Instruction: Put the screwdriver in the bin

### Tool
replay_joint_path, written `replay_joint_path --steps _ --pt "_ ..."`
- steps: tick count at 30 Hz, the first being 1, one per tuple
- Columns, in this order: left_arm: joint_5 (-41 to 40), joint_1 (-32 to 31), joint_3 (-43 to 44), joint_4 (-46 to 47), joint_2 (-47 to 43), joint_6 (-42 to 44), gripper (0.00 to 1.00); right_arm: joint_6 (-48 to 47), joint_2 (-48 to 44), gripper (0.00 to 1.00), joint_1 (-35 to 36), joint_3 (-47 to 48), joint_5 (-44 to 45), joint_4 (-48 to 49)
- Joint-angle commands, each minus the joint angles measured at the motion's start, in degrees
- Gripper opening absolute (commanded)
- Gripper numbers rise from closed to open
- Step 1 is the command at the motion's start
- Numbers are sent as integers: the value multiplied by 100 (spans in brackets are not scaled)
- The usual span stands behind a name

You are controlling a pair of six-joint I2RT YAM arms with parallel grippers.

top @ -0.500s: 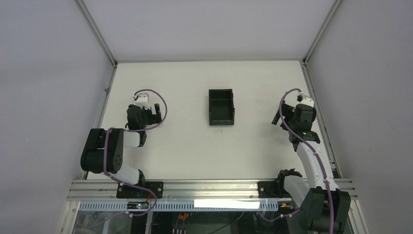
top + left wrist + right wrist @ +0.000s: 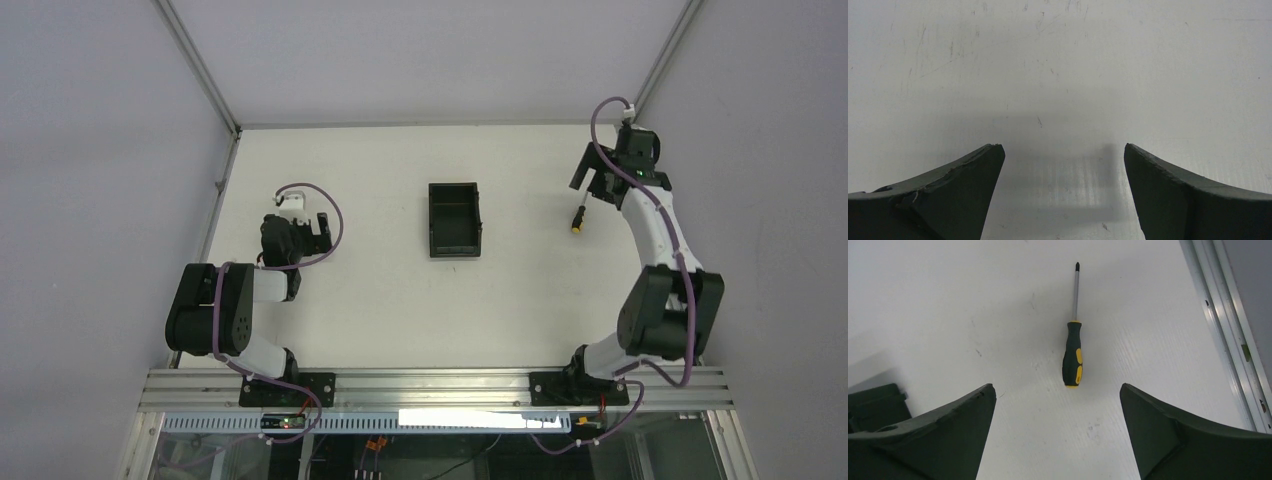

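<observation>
The left gripper [image 2: 1063, 150] idles, released. The right gripper [image 2: 1057, 386], jaws spread wide, hovers over the screwdriver [image 2: 1072, 357] lying centre-frame, well right of the bin [image 2: 434, 215]. It should drop straight, straddling the black-yellow handle before closing.

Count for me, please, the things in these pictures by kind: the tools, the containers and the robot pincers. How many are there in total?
screwdriver: 1
bin: 1
pincers: 2, the left pincer and the right pincer, both open
Total: 4
</observation>
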Motion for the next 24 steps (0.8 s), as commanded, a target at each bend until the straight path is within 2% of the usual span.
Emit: replay_joint_path --steps 1,7,8,13,14,16,18,19,24 --pt "21 -2 -5 158 -124 -6 99 -98 1391 96 -109 1042 -104 -915" --pt "21 -2 -5 164 -118 -10 99 -237 2797 84 -131 1774 -159 -980" --pt "21 -2 -5 159 -117 -6 99 -256 2963 78 -135 1838 -166 -999" --pt "20 -2 -5 158 -126 -6 99 -234 3444 60 -139 1885 -132 -1015" --pt "21 -2 -5 161 -125 -6 99 -243 3492 52 -139 1859 -120 -997" --pt "26 2 -5 158 -126 -4 99 -251 3526 30 -139 1829 -40 -974" --pt "21 -2 -5 164 -118 -6 99 -286 3412 16 -139 1769 49 -863" --pt "21 -1 -5 158 -121 -6 99 -349 3280 12 -139 1763 77 -806" --pt "15 -1 -5 157 -121 -6 99 -664 2561 5 -122 1859 -109 -643"
